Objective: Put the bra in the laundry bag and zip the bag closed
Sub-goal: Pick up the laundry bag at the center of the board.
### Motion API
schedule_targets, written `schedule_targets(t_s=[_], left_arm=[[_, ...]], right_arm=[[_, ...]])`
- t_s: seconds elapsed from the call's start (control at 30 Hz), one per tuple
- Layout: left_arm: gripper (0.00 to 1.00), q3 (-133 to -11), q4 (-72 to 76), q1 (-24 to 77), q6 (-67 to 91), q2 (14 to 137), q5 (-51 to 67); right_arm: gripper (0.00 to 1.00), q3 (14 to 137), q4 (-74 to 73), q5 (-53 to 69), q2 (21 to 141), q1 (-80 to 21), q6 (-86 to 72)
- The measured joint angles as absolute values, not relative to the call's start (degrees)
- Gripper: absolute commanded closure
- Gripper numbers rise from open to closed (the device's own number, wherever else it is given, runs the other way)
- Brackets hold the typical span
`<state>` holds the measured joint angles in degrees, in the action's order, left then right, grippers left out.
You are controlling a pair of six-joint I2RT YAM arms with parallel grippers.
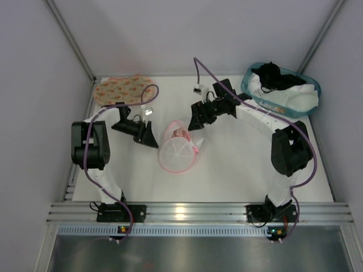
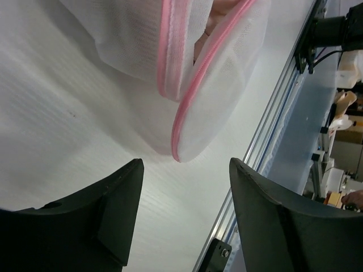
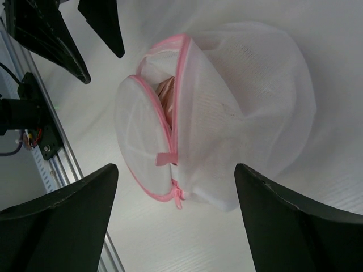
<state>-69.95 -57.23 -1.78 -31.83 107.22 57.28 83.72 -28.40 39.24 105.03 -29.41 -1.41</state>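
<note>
The round white mesh laundry bag [image 1: 177, 148] with a pink zipper rim lies in the middle of the table, its two halves gaping apart. It also shows in the left wrist view [image 2: 187, 73] and the right wrist view [image 3: 227, 107]. The salmon-pink bra [image 3: 166, 93] shows inside through the gap, also in the top view [image 1: 180, 133]. The pink zipper pull [image 3: 178, 195] hangs at the bag's right side. My left gripper [image 1: 148, 135] is open and empty, just left of the bag. My right gripper [image 1: 197, 120] is open and empty, just above and right of the bag.
An orange-printed peanut-shaped padded piece [image 1: 122, 89] lies at the back left. A teal basket [image 1: 281, 89] with black and white clothes stands at the back right. The metal rail [image 1: 193, 212] runs along the table's near edge.
</note>
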Motion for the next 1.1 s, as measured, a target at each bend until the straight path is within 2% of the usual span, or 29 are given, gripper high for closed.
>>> schedule_targets(t_s=[0.27, 0.37, 0.4, 0.47, 0.5, 0.57, 0.6, 0.7, 1.1], left_arm=[[0.3, -70.15, -57.25, 3.99, -37.43, 111.98, 57.34], [0.36, -70.17, -57.17, 4.01, -38.52, 112.77, 56.64], [0.45, -70.19, -57.12, 4.01, -39.0, 112.77, 56.42], [0.53, -70.32, -57.12, 4.12, -39.62, 112.77, 56.23], [0.64, -70.43, -57.08, 4.25, -39.99, 112.77, 56.23], [0.75, -70.61, -57.06, 4.75, -40.62, 112.77, 56.29], [0.86, -70.72, -57.06, 5.1, -40.77, 112.77, 56.34], [1.0, -70.87, -57.04, 6.5, -40.93, 112.77, 57.49], [1.0, -73.56, -63.53, 7.42, -45.52, 104.97, 59.13]], right_arm=[[0.15, 81.97, -29.91, 41.67, 103.88, -27.24, -1.85], [0.15, 80.99, -29.91, 42.17, 103.88, -27.24, -2.26], [0.15, 80.97, -30.06, 42.19, 103.88, -27.24, -2.48], [0.15, 80.97, -29.95, 42.35, 103.88, -27.24, -2.66], [0.14, 80.97, -29.91, 42.41, 103.88, -27.24, -2.68], [0.12, 80.9, -29.87, 42.41, 103.9, -27.24, -2.81], [0.09, 80.88, -29.87, 42.39, 103.9, -27.24, -2.83], [0.08, 80.2, -29.58, 42.26, 103.88, -27.22, -2.59], [0.05, 76.88, -26.87, 47.03, 104.75, -24.32, -1.72]])
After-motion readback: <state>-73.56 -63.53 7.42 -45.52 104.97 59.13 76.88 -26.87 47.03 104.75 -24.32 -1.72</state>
